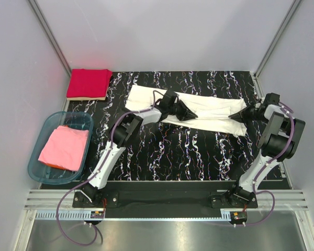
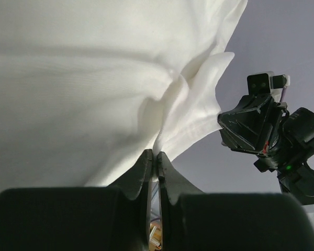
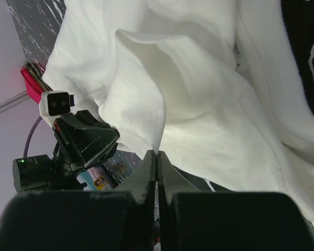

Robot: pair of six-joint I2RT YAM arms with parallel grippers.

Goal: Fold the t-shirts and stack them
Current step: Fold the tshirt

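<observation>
Top external view, white t-shirt [image 1: 209,103] stretched across centre of black mat [image 1: 172,151], left gripper [image 1: 193,116] and right gripper [image 1: 232,116] both pinched tight on its cloth, red t-shirt [image 1: 89,82] folded upper left, pink t-shirt [image 1: 64,148] inside teal tub [image 1: 39,175] at left.

The left arm [image 1: 109,157] rises from its base at the near edge, bends sharply at the elbow and stretches out to the right and away. Its wrist is turned so the left gripper [image 1: 192,116] points toward the other arm. The jaws are pressed together, with a bunch of the white t-shirt [image 1: 146,97] pinched at their tips. The right arm [image 1: 261,162] stands taller, folds over at its elbow and reaches inward to the left. The right gripper [image 1: 232,115] is closed as well, nipping a fold of the same cloth. The two grippers face each other, tips apart.
</observation>
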